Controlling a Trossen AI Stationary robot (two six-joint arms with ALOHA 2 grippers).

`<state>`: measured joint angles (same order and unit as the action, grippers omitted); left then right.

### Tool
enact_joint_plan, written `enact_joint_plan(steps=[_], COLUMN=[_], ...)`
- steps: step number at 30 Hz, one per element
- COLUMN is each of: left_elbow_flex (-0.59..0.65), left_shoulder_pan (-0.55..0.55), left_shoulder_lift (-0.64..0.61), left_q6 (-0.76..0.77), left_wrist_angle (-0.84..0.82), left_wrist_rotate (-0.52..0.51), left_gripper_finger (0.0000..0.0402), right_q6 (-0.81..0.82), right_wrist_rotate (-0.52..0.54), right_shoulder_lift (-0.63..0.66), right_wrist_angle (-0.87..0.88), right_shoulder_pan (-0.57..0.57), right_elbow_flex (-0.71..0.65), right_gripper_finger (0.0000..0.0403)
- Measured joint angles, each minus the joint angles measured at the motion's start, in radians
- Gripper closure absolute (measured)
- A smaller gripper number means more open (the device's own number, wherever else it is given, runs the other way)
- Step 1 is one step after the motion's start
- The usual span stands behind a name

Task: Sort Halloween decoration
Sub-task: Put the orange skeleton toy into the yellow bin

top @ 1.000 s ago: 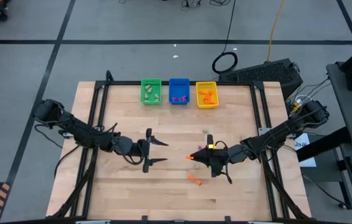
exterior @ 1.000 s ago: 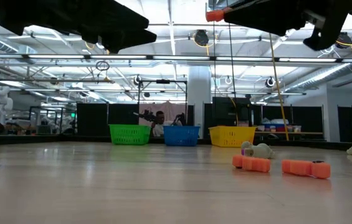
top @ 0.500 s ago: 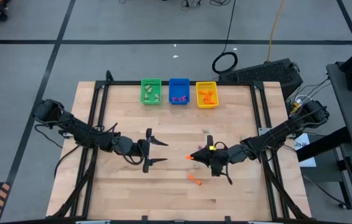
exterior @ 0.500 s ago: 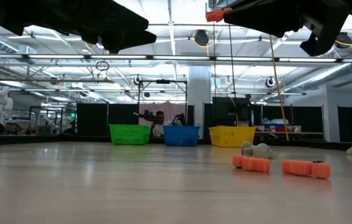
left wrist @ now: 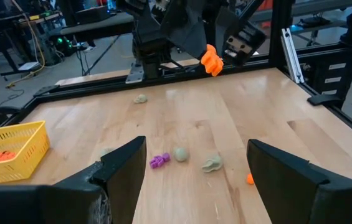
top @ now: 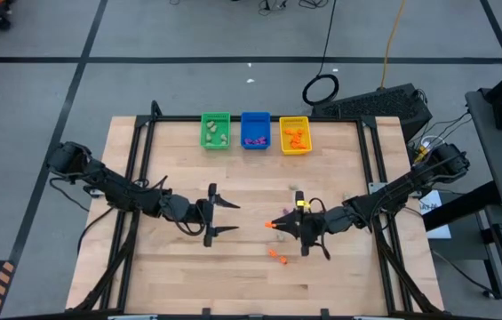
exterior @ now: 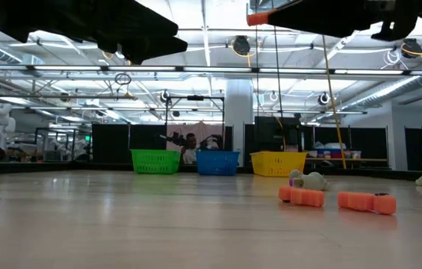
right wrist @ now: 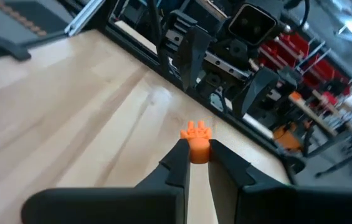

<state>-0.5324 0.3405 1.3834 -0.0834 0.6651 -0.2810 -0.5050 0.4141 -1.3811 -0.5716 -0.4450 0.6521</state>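
Above the table's middle, my right gripper [top: 273, 224] is shut on a small orange hand-shaped Halloween decoration [right wrist: 195, 133], held well above the wood. Facing it from the left, my left gripper [top: 236, 218] stands open with nothing between its fingers. Loose decorations lie on the wood: two orange pieces [exterior: 301, 196] [exterior: 366, 202], a purple one [left wrist: 159, 161] and pale ones [left wrist: 180, 154] [left wrist: 212, 163]. At the far edge stand the green bin [top: 215, 131], blue bin [top: 255, 130] and yellow bin [top: 294, 135], each with pieces inside. My right gripper pinches the orange piece's lower stub [right wrist: 196, 153] between its two fingertips [right wrist: 179, 157]. The fingers lie about level and point toward the table's left. The piece's hand-shaped end [left wrist: 212, 60] sticks out past the fingertips, clear of the table.
Black frame rails [top: 139, 178] run along the table's left, right and far sides. Open wood lies between the grippers and the bins. A pale piece [left wrist: 140, 98] lies apart, beyond the right gripper. A person [exterior: 190, 143] shows in the room behind the bins.
My right gripper has rolled about the line it points along while staying in place, still holding the orange piece.
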Motion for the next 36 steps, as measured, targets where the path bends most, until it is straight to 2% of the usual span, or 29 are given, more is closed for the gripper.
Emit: enact_joint_plan(steps=[13, 28, 32, 36], left_elbow_flex=[0.000, 0.000, 0.000, 0.000], left_shoulder_pan=[0.000, 0.000, 0.000, 0.000], left_shoulder_lift=[0.000, 0.000, 0.000, 0.000], left_q6=[0.000, 0.003, 0.009, 0.025], left_wrist_angle=[0.000, -0.001, -0.001, -0.001], left_wrist_rotate=[0.000, 0.001, 0.001, 0.001], left_gripper_finger=[0.0128, 0.0128, 0.0128, 0.0128], right_q6=[0.382, 0.932, 1.009, 1.016], right_wrist_rotate=[0.000, -0.001, -0.001, -0.001], right_shoulder_lift=[0.000, 0.000, 0.000, 0.000], right_wrist_angle=[0.000, 0.001, 0.001, 0.001], right_shoulder_pan=[0.000, 0.000, 0.000, 0.000], right_elbow_flex=[0.000, 0.000, 0.000, 0.000], right_gripper_finger=[0.0375, 0.0375, 0.0375, 0.0375])
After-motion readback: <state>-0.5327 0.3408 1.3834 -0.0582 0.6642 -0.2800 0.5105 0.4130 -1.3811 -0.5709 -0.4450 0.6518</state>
